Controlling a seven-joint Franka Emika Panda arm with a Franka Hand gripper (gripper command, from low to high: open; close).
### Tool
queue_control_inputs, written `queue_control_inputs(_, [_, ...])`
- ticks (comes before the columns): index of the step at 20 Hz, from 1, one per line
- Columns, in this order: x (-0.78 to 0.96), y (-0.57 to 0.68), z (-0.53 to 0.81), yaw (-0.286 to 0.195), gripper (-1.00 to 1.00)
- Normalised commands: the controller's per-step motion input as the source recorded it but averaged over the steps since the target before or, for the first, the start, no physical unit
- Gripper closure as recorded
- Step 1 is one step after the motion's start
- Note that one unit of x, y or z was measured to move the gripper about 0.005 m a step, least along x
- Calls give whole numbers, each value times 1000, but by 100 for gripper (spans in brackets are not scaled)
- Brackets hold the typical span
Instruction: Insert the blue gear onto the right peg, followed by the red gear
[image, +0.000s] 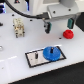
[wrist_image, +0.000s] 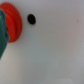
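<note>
The claw (image: 59, 27) hangs above the white surface (image: 15, 60), a little toward the exterior view's left of the red gear (image: 67, 34). Its two dark fingers point downward with a clear gap between them, and nothing is held in that gap, so it reads as spread apart and empty. The fingertips look to be just above or near the level of the red gear, but how high they stand over the surface cannot be told.

The blue gear (image: 51, 52) lies on the light grey plate (image: 32, 59) toward the exterior view's right end, where the right peg would stand. That peg's tip shows through the gear's hub, so the first step appears done. The other peg (image: 37, 55) stands bare toward the plate's left end.

The red gear sits flat on the surface, well apart from the plate. In the wrist view the red gear (wrist_image: 11, 24) shows only partly at the frame's edge, beside a small dark spot (wrist_image: 31, 19) on the surface.

What seems left is the second half: grasping the red gear and setting it on the left peg.
</note>
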Motion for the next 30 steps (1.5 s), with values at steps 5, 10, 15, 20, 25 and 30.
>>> queue_control_inputs(5, [-237,314,-27,0,-100])
queue_control_inputs(10, [-332,442,-35,0,-100])
queue_control_inputs(15, [-363,290,-54,0,-100])
queue_control_inputs(20, [-234,154,-249,0,-100])
queue_control_inputs(25, [-224,108,-338,0,-100])
queue_control_inputs(30, [-271,145,-272,0,-100])
